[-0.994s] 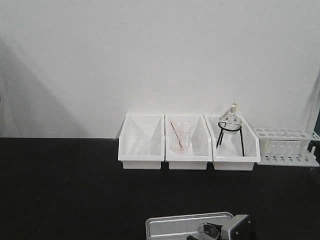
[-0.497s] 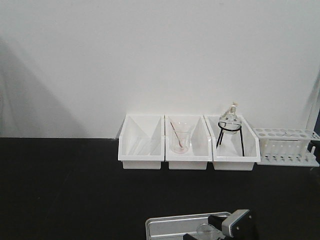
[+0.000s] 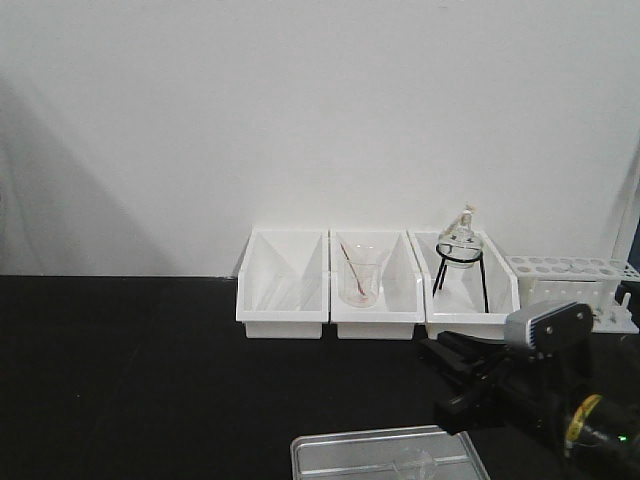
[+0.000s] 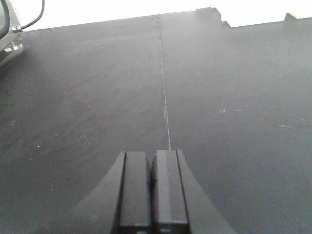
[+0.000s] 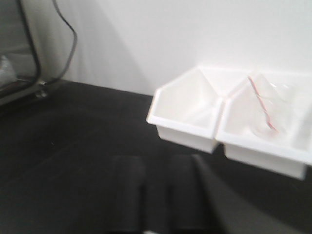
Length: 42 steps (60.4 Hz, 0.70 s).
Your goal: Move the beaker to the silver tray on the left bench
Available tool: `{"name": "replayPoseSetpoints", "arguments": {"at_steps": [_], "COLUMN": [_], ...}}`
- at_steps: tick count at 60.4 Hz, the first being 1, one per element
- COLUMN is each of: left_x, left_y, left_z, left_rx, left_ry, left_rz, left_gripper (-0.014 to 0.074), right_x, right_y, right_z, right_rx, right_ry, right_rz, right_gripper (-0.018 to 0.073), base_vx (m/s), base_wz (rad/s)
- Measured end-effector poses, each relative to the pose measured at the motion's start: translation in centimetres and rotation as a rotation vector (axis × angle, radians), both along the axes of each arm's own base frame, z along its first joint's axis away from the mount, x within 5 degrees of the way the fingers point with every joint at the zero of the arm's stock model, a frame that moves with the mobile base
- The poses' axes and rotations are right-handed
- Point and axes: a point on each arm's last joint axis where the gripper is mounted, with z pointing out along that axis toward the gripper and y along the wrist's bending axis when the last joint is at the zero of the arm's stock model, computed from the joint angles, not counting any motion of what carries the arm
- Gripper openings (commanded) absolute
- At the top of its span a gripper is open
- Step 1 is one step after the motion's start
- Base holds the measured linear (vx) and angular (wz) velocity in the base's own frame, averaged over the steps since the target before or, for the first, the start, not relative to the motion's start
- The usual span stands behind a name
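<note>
The silver tray [image 3: 300, 450] lies on the black countertop of the left bench [image 3: 120, 380] at the bottom centre of the front view. The small clear beaker [image 3: 418, 462] shows faintly inside the tray, free of any gripper. My right gripper [image 3: 442, 352] hovers above and to the right of the tray, pointing left. In the right wrist view my right gripper [image 5: 156, 168] is blurred, its fingers apart with nothing between them. My left gripper [image 4: 152, 156] is shut and empty over bare black countertop, and is out of the front view.
Three white bins [image 3: 283, 285] stand against the back wall. The middle one holds a larger beaker with a reddish rod [image 3: 360, 277], the right one a flask on a black tripod [image 3: 460, 250]. A white test-tube rack [image 3: 570, 290] stands at the far right.
My right gripper held the beaker low over the tray, opened and let it go, then rose up and to the right. The beaker stays in the tray.
</note>
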Motion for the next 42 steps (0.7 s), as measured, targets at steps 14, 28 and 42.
{"name": "replayPoseSetpoints", "arguments": {"at_steps": [14,28,42], "left_x": [0.0,0.0,0.0], "left_y": [0.0,0.0,0.0], "left_z": [0.0,0.0,0.0], "left_rx": [0.0,0.0,0.0], "left_ry": [0.0,0.0,0.0], "left_rz": [0.0,0.0,0.0], "left_gripper": [0.0001,0.0001,0.0001], "right_x": [-7.6,-12.7,-14.6], "right_y": [-2.3,-2.5,-1.9], "right_z": [6.6,6.4,6.7], "right_rx": [-0.116,-0.172,-0.148], "right_ry": [0.004,-0.011,-0.031], "right_rz": [-0.12,-0.044,0.049], "right_gripper": [-0.0015,-0.0014,-0.0012], "base_vx": [0.0,0.0,0.0], "base_wz": [0.0,0.0,0.0]}}
